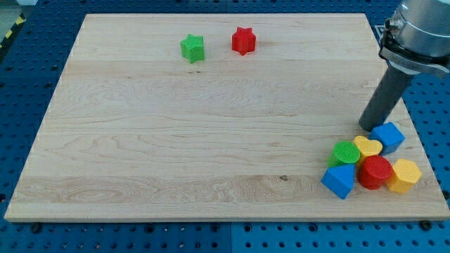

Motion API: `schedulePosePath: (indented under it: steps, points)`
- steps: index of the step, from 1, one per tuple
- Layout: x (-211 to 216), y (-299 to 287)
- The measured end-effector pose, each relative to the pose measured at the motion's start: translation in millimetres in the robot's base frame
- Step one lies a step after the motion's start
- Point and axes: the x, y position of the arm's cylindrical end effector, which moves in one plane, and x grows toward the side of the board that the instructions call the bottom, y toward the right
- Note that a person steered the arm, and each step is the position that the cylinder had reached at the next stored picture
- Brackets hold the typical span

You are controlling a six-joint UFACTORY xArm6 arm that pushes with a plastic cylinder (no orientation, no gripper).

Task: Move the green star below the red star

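Note:
The green star (192, 48) lies near the view's top, left of centre. The red star (243, 41) lies just to its right, a little higher, with a small gap between them. My tip (367, 126) stands at the view's right, far from both stars, just above and left of the cluster of blocks at the bottom right. It touches neither star.
A tight cluster sits at the board's bottom right: a blue cube (388, 136), a yellow heart (368, 147), a green cylinder (345, 152), a red cylinder (375, 171), a yellow block (403, 176) and a blue block (339, 180). The wooden board (176, 140) has blue perforated table around it.

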Motion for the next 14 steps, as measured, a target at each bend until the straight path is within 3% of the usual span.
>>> schedulePosePath:
  steps: [1,2,3,4,6,8,9,11,14]
  points:
    - [9,11]
    - [-35,-5]
    - [-80,-55]
    - [-88,-127]
    - [-86,-162]
    - [-83,-281]
    - [-104,-351]
    - [-201,-370]
    - [-186,-335]
